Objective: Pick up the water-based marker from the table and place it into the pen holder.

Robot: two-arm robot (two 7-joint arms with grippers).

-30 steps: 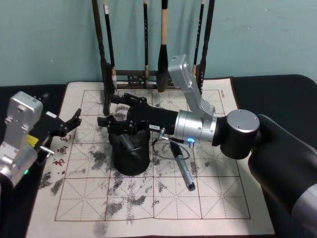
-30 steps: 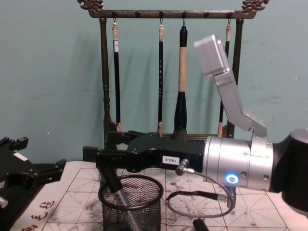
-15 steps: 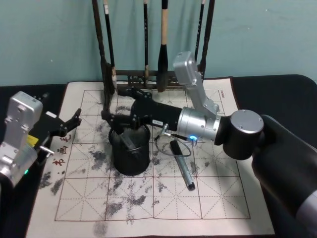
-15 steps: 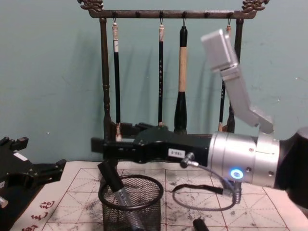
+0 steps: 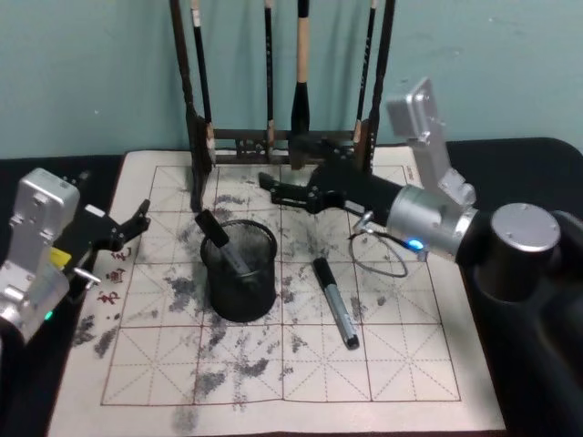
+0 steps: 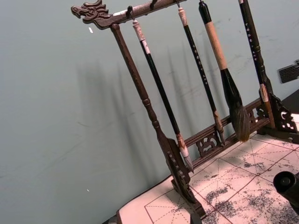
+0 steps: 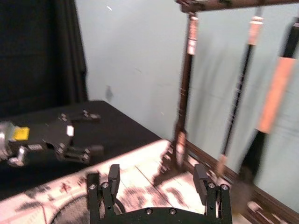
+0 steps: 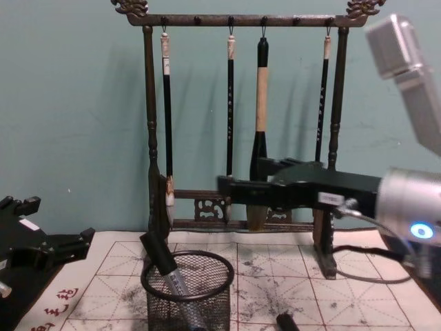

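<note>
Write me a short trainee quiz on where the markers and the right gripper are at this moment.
1. True or false: the right gripper has its fingers shut on a marker.
2. Where is the second marker? A upright inside the pen holder; B flat on the mat, right of the holder; C held in the right gripper.
3. Fill in: the leaning marker in the pen holder has its dark cap above the holder's ____.
Key: 1 false, the fingers stand open and empty; 2 B; 3 rim.
</note>
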